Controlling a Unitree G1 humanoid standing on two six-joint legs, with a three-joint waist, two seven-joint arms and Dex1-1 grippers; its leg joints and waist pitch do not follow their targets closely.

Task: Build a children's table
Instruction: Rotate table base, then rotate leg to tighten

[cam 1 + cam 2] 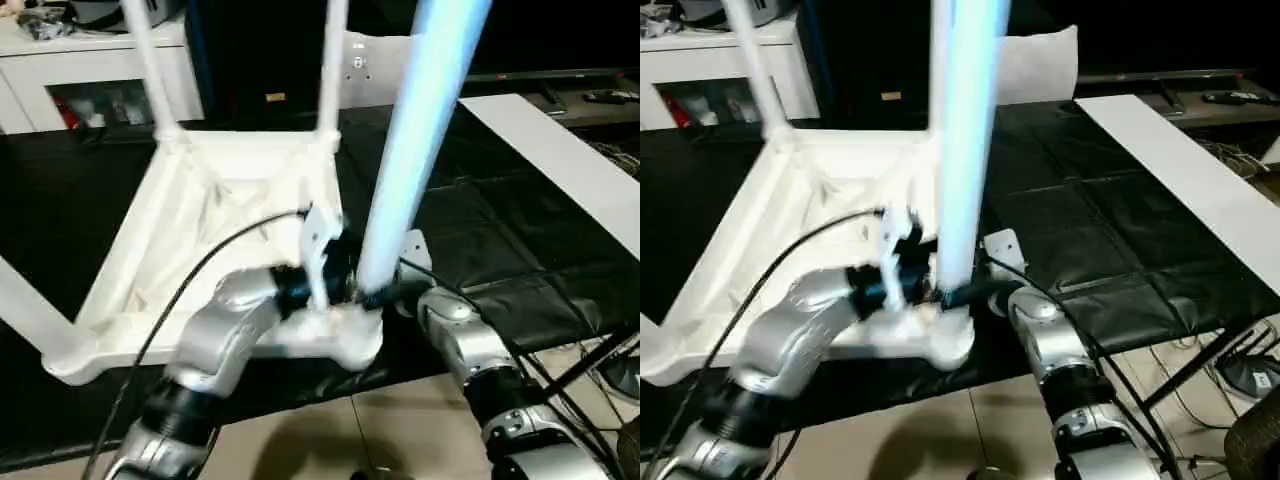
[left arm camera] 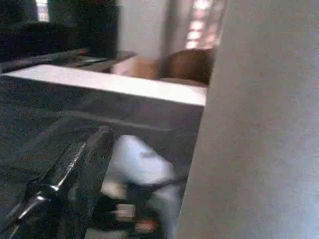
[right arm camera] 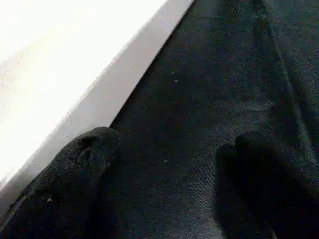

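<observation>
The children's table lies upside down on the black mat, its ribbed white top [image 1: 200, 230] facing up. Two white legs [image 1: 150, 60] [image 1: 333, 60] stand in the far corner sockets, and another leg [image 1: 20, 300] slants off at the left edge. A fourth, bluish-white leg [image 1: 420, 130] rises from the near right corner socket [image 1: 350, 345]. My left gripper [image 1: 330, 275] is at this leg's base from the left, open, with a gap between its finger [image 2: 84, 164] and the leg [image 2: 259, 124]. My right gripper [image 1: 385, 292] is at the base from the right, open. Between its fingers [image 3: 84, 154] lies bare mat.
A white cabinet [image 1: 90, 70] stands at the back left. A long white board [image 1: 560, 160] lies on the black mat [image 1: 480, 230] to the right. A grey-white cushion [image 1: 1040, 60] sits behind. Cables trail over tiled floor [image 1: 400, 430] near me.
</observation>
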